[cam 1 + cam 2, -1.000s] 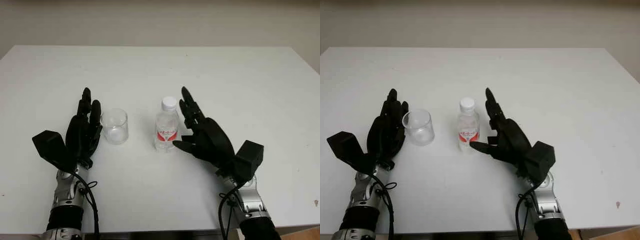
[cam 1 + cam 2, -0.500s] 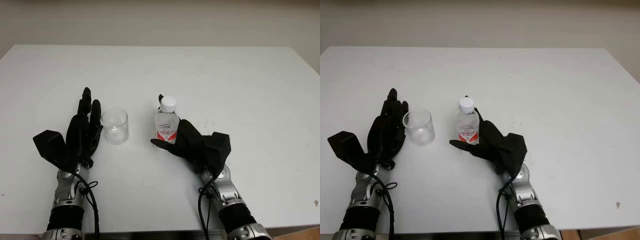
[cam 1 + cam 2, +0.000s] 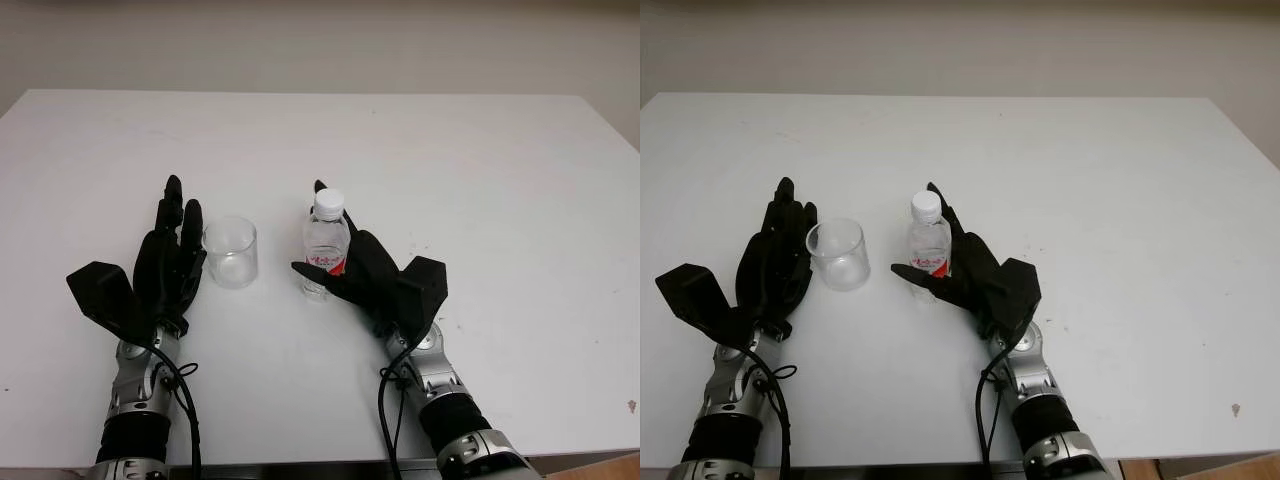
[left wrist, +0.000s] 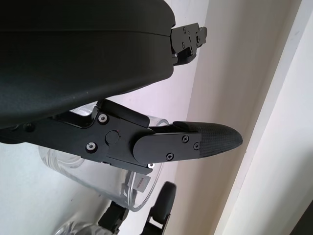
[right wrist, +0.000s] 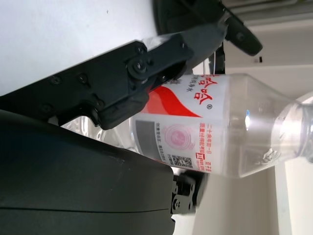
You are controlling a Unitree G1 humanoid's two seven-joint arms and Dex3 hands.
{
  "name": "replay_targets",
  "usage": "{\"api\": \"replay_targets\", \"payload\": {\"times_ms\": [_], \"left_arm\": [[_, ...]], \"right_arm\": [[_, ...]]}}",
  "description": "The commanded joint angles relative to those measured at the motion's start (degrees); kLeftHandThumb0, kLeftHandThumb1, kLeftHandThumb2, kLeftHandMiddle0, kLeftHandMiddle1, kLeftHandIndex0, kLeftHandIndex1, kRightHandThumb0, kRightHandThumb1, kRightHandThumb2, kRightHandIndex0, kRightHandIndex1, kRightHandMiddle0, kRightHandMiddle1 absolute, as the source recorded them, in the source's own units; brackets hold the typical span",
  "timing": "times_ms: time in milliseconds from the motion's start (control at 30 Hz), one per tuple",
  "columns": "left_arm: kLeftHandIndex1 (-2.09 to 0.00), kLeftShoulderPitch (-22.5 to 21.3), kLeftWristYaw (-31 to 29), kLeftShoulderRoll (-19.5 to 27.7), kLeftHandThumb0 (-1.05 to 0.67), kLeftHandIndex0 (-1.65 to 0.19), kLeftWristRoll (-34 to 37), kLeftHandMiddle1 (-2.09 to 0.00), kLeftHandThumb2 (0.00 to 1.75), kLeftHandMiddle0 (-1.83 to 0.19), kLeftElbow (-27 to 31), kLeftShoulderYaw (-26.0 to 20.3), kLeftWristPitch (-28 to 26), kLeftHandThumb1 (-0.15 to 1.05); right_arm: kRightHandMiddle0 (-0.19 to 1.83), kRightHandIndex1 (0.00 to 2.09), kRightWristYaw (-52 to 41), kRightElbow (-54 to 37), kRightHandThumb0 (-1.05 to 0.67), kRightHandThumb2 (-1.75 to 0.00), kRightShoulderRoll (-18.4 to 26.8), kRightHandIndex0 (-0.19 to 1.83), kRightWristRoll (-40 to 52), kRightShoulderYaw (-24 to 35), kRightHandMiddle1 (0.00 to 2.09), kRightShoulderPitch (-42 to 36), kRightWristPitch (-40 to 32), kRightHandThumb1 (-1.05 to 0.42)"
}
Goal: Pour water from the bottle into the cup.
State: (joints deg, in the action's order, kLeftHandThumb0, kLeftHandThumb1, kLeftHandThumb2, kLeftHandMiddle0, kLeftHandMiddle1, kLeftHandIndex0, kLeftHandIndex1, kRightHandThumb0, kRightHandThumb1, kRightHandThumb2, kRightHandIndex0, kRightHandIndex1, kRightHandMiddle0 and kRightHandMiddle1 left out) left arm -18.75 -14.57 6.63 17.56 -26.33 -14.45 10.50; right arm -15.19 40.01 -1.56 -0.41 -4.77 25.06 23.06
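Small clear plastic bottle, upright near the middle of the desk, with a white screw cap and a red-and-white label band around its waist. The wall is transparent and smooth toward the shoulder; the right wrist view shows clear liquid inside, though its level cannot be read.

Right hand, black with three fingers, wrapped around the lower half of the bottle: the thumb crosses the front over the label, and fingertips rise behind the neck. In the right wrist view a jointed finger lies against the label.

Cup, a short, straight-walled tumbler of clear glass or plastic, stands upright just left of the bottle and apart from it. It looks empty; the white desk shows through its base.

Left hand, open, holds nothing. It sits just beside the cup on the side away from the bottle, fingers pointing toward the far edge. Whether it touches the cup wall cannot be told. The left wrist view shows the cup rim behind a flat, rounded finger.

The desk is a plain, matt white slab with sharp far corners. A pale, bare wall stands behind it.
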Motion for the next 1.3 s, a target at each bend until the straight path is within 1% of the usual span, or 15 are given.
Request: {"api": "replay_targets", "payload": {"times_ms": [0,33,67,233,300,433,533,633,700,800,933,1067,1133,1200,1267], "left_arm": [[-0.06,0.98,0.05,-0.48,-0.72,0.16,0.25,-0.06,0.41,0.13,0.06,-0.21,0.09,1.05],[-0.06,0.97,0.15,-0.55,-0.72,0.15,0.31,-0.06,0.41,0.13,0.07,-0.26,-0.01,1.05],[-0.06,0.96,0.24,-0.59,-0.72,0.15,0.34,-0.06,0.4,0.12,0.09,-0.28,-0.08,1.05],[-0.06,0.71,0.04,-0.46,-0.7,0.15,0.06,-0.06,0.43,0.13,-0.34,-0.05,0.29,1.05],[-0.06,0.57,0.05,-0.43,-0.7,0.15,-0.09,-0.05,0.43,0.13,-0.57,0.04,0.39,1.05],[-0.05,0.22,-0.06,-0.41,-0.71,0.16,-0.14,-0.05,0.44,0.14,-1.19,0.05,0.74,1.05],[-0.05,0.24,0.0,-0.36,-0.71,0.16,-0.19,-0.05,0.44,0.14,-1.18,0.07,0.76,1.05],[-0.05,0.43,0.2,-0.39,-0.71,0.16,-0.26,-0.05,0.44,0.14,-0.9,0.07,0.72,1.05],[-0.05,0.51,0.07,-0.37,-0.72,0.16,-0.07,-0.05,0.43,0.13,-0.74,0.01,0.54,1.05],[-0.05,0.47,0.01,-0.46,-0.71,0.16,0.32,-0.06,0.42,0.13,-0.71,-0.21,0.33,1.05],[-0.06,0.61,0.25,-0.2,-0.71,0.16,-0.34,-0.05,0.43,0.14,-0.65,0.04,0.53,1.05],[-0.06,0.67,0.51,-0.33,-0.71,0.15,-0.55,-0.05,0.43,0.13,-0.51,0.09,0.62,1.05],[-0.06,0.67,0.73,-0.52,-0.71,0.15,-0.41,-0.06,0.43,0.12,-0.28,0.05,0.35,1.05],[-0.06,0.55,0.64,-0.63,-0.71,0.15,-0.11,-0.06,0.42,0.12,-0.42,-0.05,0.29,1.05],[-0.06,0.43,0.7,-0.64,-0.71,0.14,-0.2,-0.06,0.42,0.11,-0.61,-0.01,0.38,1.05]], "right_arm": [[0.63,2.05,0.91,-0.54,-0.55,-0.07,0.55,0.97,-1.76,-0.98,2.04,-0.64,0.59,-1.0],[0.82,2.07,0.83,-0.84,-0.54,-0.09,0.89,1.13,-2.28,-1.27,2.07,-0.72,0.53,-1.03],[0.95,2.08,0.71,-1.03,-0.53,-0.11,1.08,1.21,-2.53,-1.41,2.08,-0.77,0.52,-1.04],[1.32,2.09,-1.66,-2.2,-0.49,-0.21,3.14,1.48,-3.58,-2.57,2.09,-0.88,0.39,-1.05],[1.38,2.09,-2.69,-2.96,-0.48,-0.24,3.9,1.56,-3.7,-2.86,2.09,-1.05,0.14,-1.05],[1.35,2.09,-3.62,-3.87,-0.51,-0.33,5.16,1.67,-4.69,-3.5,2.09,-1.29,0.81,-1.05],[1.46,2.09,-3.1,-4.37,-0.5,-0.38,5.4,1.78,-5.37,-3.87,2.09,-1.27,0.76,-1.05],[1.52,2.09,-2.8,-4.64,-0.48,-0.4,5.09,1.82,-5.04,-3.62,2.09,-0.93,0.71,-1.05],[1.53,2.09,-1.64,-3.52,-0.45,-0.41,4.9,1.83,-5.2,-3.18,2.09,0.64,1.81,-1.05],[1.63,2.09,1.32,-1.78,-0.44,-0.45,5.31,1.83,-6.81,-2.84,2.09,3.97,1.93,-1.05],[1.66,2.09,3.82,1.66,-0.42,-0.48,5.75,1.83,-7.46,-2.16,2.09,8.63,2.53,-1.05],[1.65,2.09,6.42,7.29,-0.39,-0.49,7.08,1.83,-9.56,-2.03,2.09,15.75,3.92,-1.05],[1.59,2.09,6.96,10.22,-0.39,-0.48,7.7,1.83,-10.25,-2.11,2.09,18.5,5.06,-1.05],[1.39,2.09,8.26,13.75,-0.38,-0.43,8.7,1.67,-12.1,-2.8,2.09,21.64,6.68,-1.05],[1.27,2.09,9.92,16.62,-0.38,-0.41,9.58,1.58,-14.47,-3.78,2.09,24.46,7.05,-1.05]]}}
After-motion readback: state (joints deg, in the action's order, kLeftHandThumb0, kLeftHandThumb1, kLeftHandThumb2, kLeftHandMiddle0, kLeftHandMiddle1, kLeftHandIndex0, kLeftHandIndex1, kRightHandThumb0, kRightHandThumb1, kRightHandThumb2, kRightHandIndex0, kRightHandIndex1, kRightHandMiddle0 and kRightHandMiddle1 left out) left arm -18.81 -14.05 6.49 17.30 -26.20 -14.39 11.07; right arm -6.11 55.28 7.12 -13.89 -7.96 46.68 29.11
